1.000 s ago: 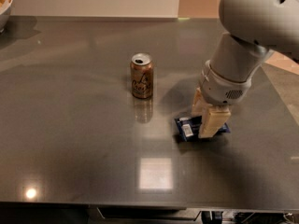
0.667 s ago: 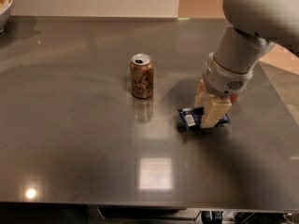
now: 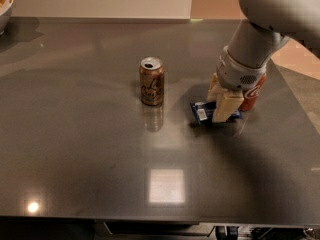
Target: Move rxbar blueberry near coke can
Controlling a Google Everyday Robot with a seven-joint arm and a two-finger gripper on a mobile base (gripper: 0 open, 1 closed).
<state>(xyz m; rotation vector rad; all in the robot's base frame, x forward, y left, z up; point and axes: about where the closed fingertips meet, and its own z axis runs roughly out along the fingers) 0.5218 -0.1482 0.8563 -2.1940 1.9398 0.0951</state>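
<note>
The rxbar blueberry is a dark-blue wrapper with a white label patch, right of the table's middle and low over the surface. My gripper comes down on it from above, its cream fingers shut on the bar's right part. The coke can, red with white script, stands just behind and right of the gripper, mostly hidden by the arm. The bar's right end lies close to the can's base.
A brown-gold can with dark script stands upright left of the bar. A white bowl sits at the far left corner. The grey table ends at the near edge and on the right.
My gripper has moved away from the camera with the blue bar in it. The red can, hidden before, now shows beside the arm.
</note>
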